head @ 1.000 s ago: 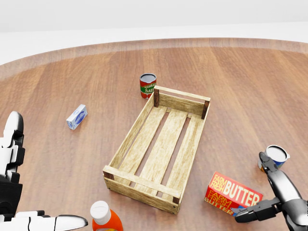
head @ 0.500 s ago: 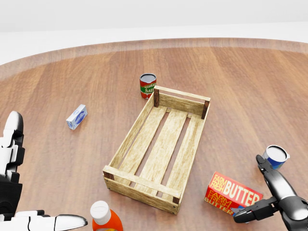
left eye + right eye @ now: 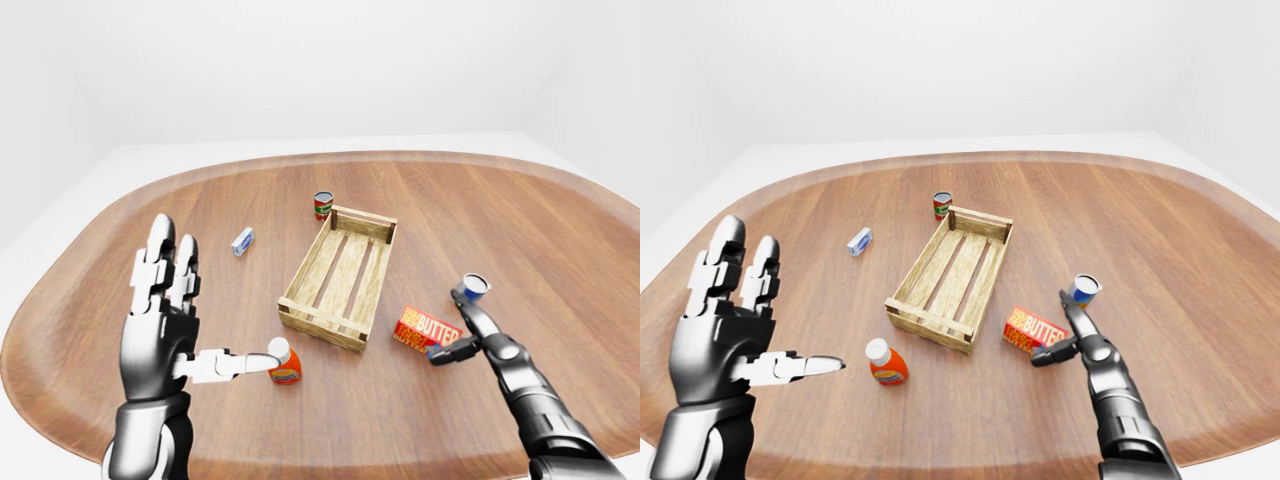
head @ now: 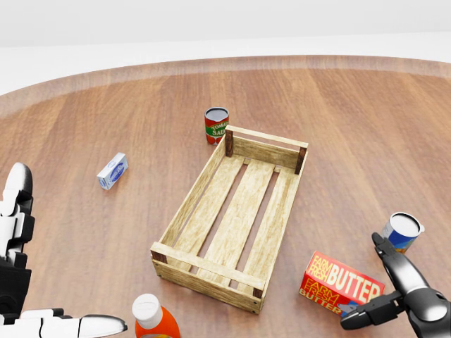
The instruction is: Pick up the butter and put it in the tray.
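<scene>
One stiff, light carton: the butter lies lower right in the head view, beside the tray. Your right hand, fingers spread, flanks it; pinch its long sides.

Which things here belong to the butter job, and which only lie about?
Job: butter, tray, right hand.
Lying about: red can, blue can, orange bottle, small carton, left hand.

butter: red, yellow lettering | tray: pale wood
</scene>
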Tool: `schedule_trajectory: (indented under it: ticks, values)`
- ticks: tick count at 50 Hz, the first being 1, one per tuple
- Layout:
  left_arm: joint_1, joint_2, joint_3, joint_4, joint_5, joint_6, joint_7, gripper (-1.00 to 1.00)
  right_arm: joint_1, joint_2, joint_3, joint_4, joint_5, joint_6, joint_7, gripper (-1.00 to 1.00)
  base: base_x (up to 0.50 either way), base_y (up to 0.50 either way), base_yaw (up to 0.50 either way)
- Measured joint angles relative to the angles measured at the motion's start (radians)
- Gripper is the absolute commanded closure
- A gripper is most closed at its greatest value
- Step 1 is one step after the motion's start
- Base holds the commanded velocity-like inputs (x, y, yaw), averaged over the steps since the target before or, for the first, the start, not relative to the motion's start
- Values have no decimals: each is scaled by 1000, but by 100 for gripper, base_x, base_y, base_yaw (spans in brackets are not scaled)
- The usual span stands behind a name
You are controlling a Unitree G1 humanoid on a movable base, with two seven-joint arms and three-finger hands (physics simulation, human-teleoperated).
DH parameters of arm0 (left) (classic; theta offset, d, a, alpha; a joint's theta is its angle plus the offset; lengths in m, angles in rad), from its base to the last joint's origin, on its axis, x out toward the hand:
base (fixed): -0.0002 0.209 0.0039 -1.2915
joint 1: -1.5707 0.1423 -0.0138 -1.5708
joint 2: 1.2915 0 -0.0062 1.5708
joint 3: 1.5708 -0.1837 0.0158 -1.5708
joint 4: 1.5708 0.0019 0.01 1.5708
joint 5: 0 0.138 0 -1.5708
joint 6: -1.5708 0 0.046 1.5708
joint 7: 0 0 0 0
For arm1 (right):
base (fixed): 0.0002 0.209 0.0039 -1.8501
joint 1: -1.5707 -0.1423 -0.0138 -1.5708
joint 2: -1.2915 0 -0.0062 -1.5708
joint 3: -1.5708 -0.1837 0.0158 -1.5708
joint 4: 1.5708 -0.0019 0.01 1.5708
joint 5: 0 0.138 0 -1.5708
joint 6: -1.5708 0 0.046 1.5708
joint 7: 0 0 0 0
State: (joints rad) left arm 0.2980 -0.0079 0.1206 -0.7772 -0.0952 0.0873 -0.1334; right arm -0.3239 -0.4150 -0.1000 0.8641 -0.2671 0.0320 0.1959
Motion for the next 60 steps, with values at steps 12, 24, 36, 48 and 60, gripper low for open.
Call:
schedule_trajectory:
  ticks: [12,24,36,48,60]
  values:
    - [2,0,-1,-1,1,0,-1,-100,-1,1,3,25,-1,1,-1,-100,0,0,0]
    - [4,0,-1,-4,1,0,-1,-100,-10,3,11,57,-3,-3,-5,-100,0,0,0]
    - [3,-1,1,-5,-1,0,-2,-100,-14,6,21,74,-19,12,-12,-100,0,0,0]
    - [3,-1,0,-5,0,0,-1,-100,-15,7,26,88,-38,29,-27,-100,0,0,0]
    - [4,-1,-1,-5,1,0,-2,-100,-39,8,26,108,-40,39,-40,-100,0,0,0]
